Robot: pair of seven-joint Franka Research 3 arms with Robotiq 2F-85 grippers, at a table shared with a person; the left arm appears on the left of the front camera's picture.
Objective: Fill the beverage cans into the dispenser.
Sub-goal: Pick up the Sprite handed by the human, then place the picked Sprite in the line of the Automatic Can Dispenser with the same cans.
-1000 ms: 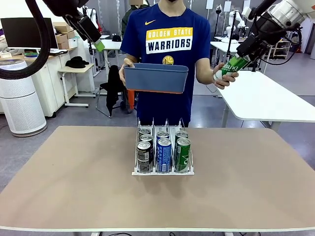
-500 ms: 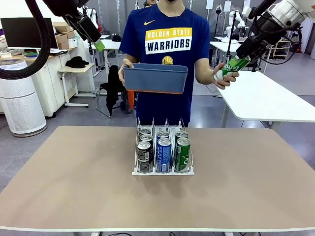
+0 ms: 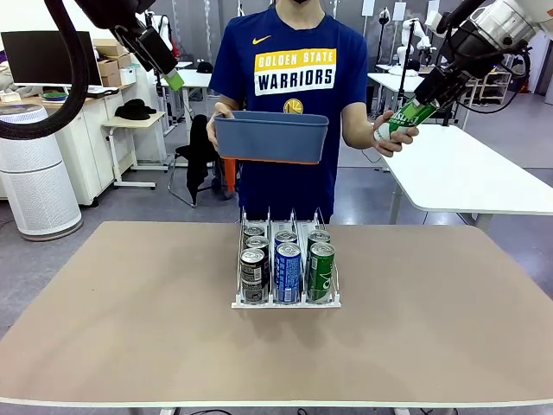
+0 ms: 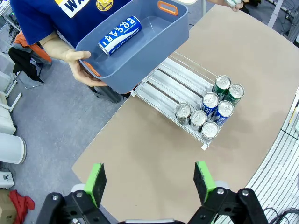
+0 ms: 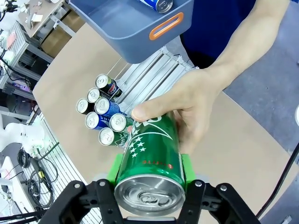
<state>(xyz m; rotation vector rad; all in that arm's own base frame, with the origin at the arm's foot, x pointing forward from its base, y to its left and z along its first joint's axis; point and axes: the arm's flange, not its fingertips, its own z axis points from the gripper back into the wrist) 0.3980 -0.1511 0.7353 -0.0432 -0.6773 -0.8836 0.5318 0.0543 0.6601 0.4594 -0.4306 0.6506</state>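
Observation:
High at the right, my right gripper [image 3: 425, 102] is shut on a green beverage can [image 3: 403, 119] that the person's hand [image 3: 390, 137] also grips. The right wrist view has this green can [image 5: 150, 161] between my green pads [image 5: 113, 170], the hand [image 5: 194, 105] wrapped around its far end. The clear dispenser [image 3: 285, 301] stands mid-table and holds several cans: black [image 3: 252, 275], blue [image 3: 288, 272], green [image 3: 321, 271]. My left gripper [image 3: 173, 79] hangs open, high at the left, with nothing between its fingers [image 4: 96, 182]. From there the dispenser [image 4: 168, 84] lies below.
The person at the far side holds a blue-grey bin [image 3: 272, 137] above the table's far edge. A blue can [image 4: 119, 35] lies in the bin [image 4: 140, 60]. A white table [image 3: 467, 173] stands at the back right. The tan tabletop [image 3: 130, 311] spreads around the dispenser.
My right gripper has closed on the green can in the person's hand. The bin has shifted slightly left. The left arm has not moved.

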